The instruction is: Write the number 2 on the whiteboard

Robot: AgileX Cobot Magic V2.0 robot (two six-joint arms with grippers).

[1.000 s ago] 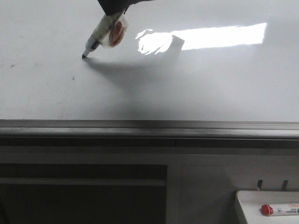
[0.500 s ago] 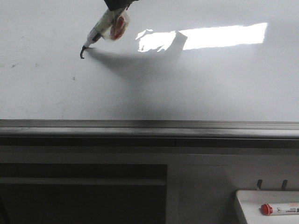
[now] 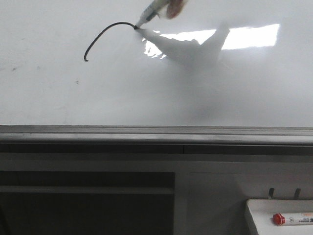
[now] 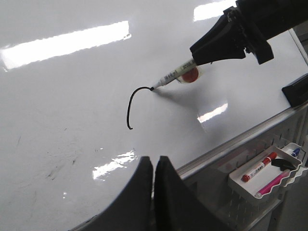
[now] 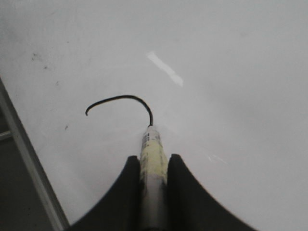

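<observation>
The whiteboard (image 3: 195, 88) fills the upper front view, glossy with a bright light reflection. A thin black curved stroke (image 3: 100, 36), the start of the number 2, arcs up and to the right on it. My right gripper (image 5: 153, 159) is shut on a marker (image 5: 153, 149), whose tip touches the board at the stroke's end (image 5: 120, 97). The marker (image 3: 149, 14) enters at the top of the front view; the gripper itself is out of that view. The left wrist view shows the right gripper (image 4: 197, 55), the marker (image 4: 175, 74) and the stroke (image 4: 132, 96). My left gripper (image 4: 154, 160) is shut and empty, off the board.
A grey metal rail (image 3: 156, 132) runs along the board's near edge. A small white tray (image 3: 254, 208) below at the right holds a red-capped marker (image 3: 288, 219); the left wrist view shows the tray (image 4: 234, 180) with several markers. A dark block (image 4: 296, 89) sits at the board's edge.
The marker tip has moved up and to the right across the board. The mark has grown from a dot to a small hook to a long curved arc.
</observation>
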